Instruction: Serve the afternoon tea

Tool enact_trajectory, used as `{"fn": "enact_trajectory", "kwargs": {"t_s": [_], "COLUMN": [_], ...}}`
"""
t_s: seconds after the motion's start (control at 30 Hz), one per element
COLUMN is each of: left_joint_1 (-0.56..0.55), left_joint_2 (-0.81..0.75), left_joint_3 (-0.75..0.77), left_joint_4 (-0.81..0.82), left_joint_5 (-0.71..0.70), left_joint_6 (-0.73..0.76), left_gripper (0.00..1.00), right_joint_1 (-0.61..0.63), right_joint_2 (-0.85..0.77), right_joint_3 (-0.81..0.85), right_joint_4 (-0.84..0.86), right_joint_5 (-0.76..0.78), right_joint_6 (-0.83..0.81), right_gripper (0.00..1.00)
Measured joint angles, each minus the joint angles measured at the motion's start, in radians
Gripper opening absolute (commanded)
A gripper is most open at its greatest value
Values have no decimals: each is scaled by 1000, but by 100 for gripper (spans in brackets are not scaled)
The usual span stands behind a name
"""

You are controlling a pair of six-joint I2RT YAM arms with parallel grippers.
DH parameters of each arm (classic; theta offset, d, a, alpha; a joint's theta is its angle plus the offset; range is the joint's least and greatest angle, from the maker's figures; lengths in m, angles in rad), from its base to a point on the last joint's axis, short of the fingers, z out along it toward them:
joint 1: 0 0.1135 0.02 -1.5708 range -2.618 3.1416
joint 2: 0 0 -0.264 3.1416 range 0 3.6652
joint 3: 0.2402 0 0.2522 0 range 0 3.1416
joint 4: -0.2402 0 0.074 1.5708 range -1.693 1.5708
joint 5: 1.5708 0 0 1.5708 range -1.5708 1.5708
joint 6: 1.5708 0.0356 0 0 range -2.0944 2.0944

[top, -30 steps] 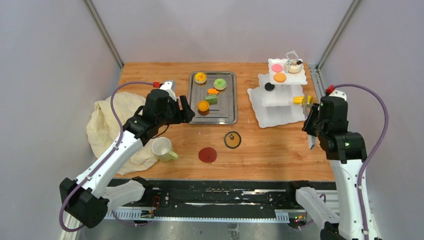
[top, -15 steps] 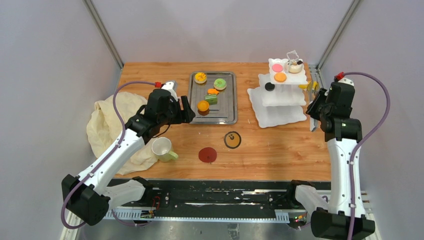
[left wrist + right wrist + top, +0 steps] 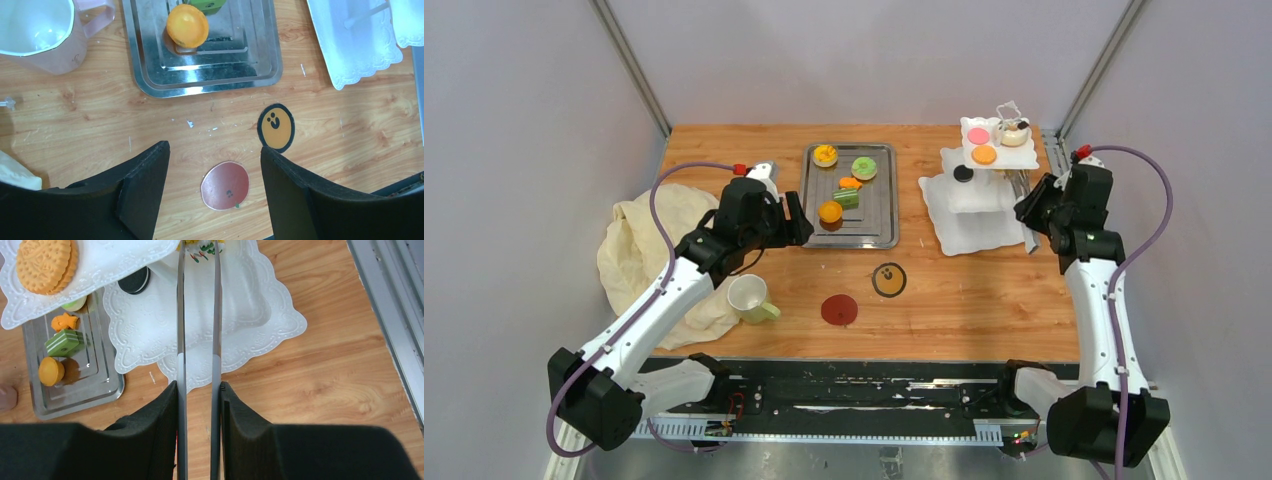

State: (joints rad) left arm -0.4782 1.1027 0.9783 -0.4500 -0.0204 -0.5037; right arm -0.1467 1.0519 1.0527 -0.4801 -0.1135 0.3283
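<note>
1. Standing at the far right of the desk [image 3: 964,300]: white tiered stand [image 3: 979,215], carrying a pink disc [image 3: 977,135], an orange biscuit [image 3: 984,155] and a dark cookie [image 3: 963,173]. The green donut [image 3: 864,168], an orange tart [image 3: 830,212] and other pastries lie on the steel tray [image 3: 879,215] at far centre.
2. Cream mug [image 3: 746,296] at the edge of the cloth [image 3: 639,250]. Red coaster [image 3: 839,309] and yellow coaster [image 3: 889,279] lie bare at near centre.
3. Right gripper [image 3: 198,390]: pressed onto the metal tongs [image 3: 181,315], whose tips reach under an upper tier and nip a yellow morsel [image 3: 200,243], mostly hidden.
4. Left gripper [image 3: 215,152]: spread wide and holding nothing, hovering above the coasters.
5. Hazard: the tongs are slick steel between soft dark pads, so they may twist or slide, dropping the morsel.
6. Hazard: the tips sit close under the tier's rim. A lift or sideways sweep could catch it and rock the stand, spilling pastries.
7. Hazard: the thin coasters may skate when a mug lands.
8. Materials: wood-grain desk. The stand is glossy white and square, with scalloped embossed edges. The tray is brushed steel with a stepped floor. The cloth is cream and crumpled, and the coasters are flat printed rounds.
</note>
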Motion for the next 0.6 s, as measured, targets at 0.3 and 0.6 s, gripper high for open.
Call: {"fn": "enact_trajectory", "kwargs": {"t_s": [0.3,0.6], "left_joint_1": [0,0], "left_joint_2": [0,0], "left_joint_3": [0,0], "left_joint_4": [0,0], "left_joint_5": [-6,-6], "left_joint_6": [0,0], "left_gripper": [71,71], "right_joint_1": [0,0], "right_joint_2": [48,39], "right_joint_3": [-19,-20], "right_joint_4": [92,94], "right_joint_5": [-44,-47], "right_joint_6": [15,18], "right_gripper": [28,47]}}
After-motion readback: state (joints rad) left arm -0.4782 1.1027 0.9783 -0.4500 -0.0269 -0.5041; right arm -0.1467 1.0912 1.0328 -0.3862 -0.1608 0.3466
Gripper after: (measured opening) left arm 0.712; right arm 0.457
